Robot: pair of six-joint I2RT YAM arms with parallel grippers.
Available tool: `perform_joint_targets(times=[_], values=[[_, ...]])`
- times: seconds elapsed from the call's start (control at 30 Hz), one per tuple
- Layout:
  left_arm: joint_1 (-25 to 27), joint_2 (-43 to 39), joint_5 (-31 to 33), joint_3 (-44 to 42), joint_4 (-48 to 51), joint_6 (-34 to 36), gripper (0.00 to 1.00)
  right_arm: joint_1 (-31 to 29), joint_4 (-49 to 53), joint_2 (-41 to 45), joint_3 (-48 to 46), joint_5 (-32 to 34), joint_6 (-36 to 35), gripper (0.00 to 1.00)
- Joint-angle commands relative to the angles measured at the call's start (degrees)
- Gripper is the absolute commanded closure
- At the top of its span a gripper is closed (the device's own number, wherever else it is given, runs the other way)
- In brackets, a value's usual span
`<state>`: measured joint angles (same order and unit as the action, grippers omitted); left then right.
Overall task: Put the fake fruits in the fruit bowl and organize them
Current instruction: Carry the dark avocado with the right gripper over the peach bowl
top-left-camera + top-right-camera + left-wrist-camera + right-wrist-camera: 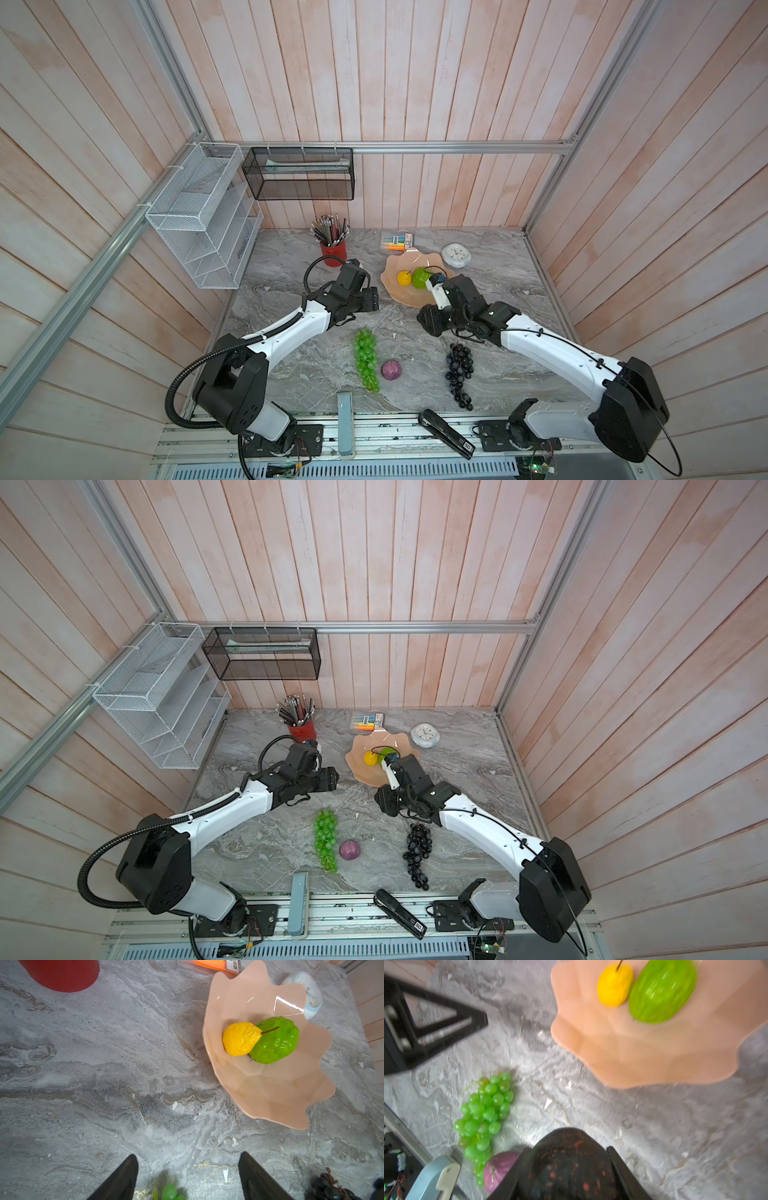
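Right gripper (569,1150) clamps dark oval plastic avocado (566,1169), six o'clock of peach-pink scalloped bowl (400,291); left gripper (188,1160) stands apart.

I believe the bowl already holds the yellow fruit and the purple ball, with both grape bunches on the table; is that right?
Not quite: the left wrist view shows the bowl holding the yellow fruit and the green ball. The purple ball lies on the table, between the green grapes and the black grapes, as a top view shows.
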<state>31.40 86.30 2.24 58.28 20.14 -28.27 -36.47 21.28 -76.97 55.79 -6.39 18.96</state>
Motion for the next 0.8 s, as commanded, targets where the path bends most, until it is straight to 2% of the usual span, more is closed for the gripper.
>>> perform_joint_targets(times=[0.0, 0.1, 0.27, 0.43, 0.77], values=[[-0.6, -3.8, 1.8, -1.1, 1.4, 0.3, 0.22, 2.7, -1.1, -5.9, 5.6, -1.5, -7.6, 0.61], [-0.9, -6.2, 2.6, -1.9, 2.6, 0.1, 0.22, 3.0, -0.4, -11.5, 9.6, 3.1, -11.6, 0.61], [-2.2, -9.1, 2.6, -3.0, 3.7, 0.4, 0.22, 4.9, -4.3, -19.1, 13.2, 1.9, -14.1, 0.60], [-2.6, -10.0, 2.1, -3.3, 4.6, 0.5, 0.22, 5.3, -5.9, -25.3, 17.2, 3.4, -16.0, 0.58], [-2.7, -9.3, 1.8, -2.6, 5.1, 0.6, 0.22, 6.5, -6.3, -30.1, 19.4, 6.3, -18.8, 0.57]])
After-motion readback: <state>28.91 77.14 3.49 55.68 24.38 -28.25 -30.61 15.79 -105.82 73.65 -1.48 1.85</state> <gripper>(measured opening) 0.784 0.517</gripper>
